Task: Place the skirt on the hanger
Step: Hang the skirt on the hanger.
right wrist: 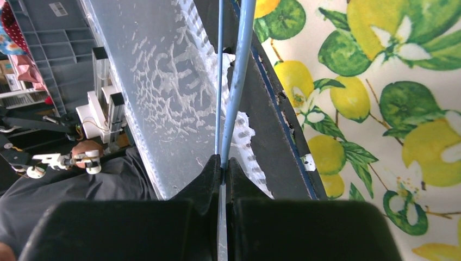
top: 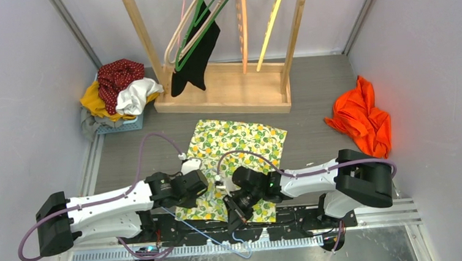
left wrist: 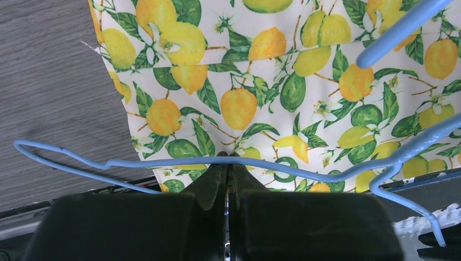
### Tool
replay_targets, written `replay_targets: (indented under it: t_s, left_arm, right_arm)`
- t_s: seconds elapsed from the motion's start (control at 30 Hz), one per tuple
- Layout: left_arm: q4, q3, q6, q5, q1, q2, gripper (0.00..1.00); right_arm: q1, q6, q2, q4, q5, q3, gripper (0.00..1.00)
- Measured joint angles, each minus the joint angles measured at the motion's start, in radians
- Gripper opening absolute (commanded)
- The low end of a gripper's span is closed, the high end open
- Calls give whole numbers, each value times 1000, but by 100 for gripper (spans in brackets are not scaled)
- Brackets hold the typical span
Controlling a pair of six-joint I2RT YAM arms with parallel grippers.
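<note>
The lemon-print skirt (top: 237,147) lies flat on the table ahead of both arms; it fills the left wrist view (left wrist: 272,81) and the right side of the right wrist view (right wrist: 391,81). A thin blue wire hanger (top: 224,241) sits at the skirt's near edge. My right gripper (top: 234,213) (right wrist: 223,163) is shut on the hanger wire (right wrist: 239,81). My left gripper (top: 203,183) (left wrist: 229,156) is shut, its tips at the skirt's near left part. The hanger bar (left wrist: 163,162) crosses over them. Whether the tips pinch fabric does not show.
A wooden rack (top: 223,97) at the back holds several hangers and a black garment (top: 196,59). A basket of clothes (top: 118,95) stands at the back left. An orange cloth (top: 363,118) lies at the right. A metal strip (top: 347,251) runs along the front edge.
</note>
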Motion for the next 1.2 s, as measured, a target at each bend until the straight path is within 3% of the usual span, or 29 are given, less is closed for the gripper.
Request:
replay_targets:
  t_s: [1.2]
  left_arm:
    - [-61,138,279,70,125,150,0]
  right_arm:
    - [-3,-17,71,-70,26,82,1]
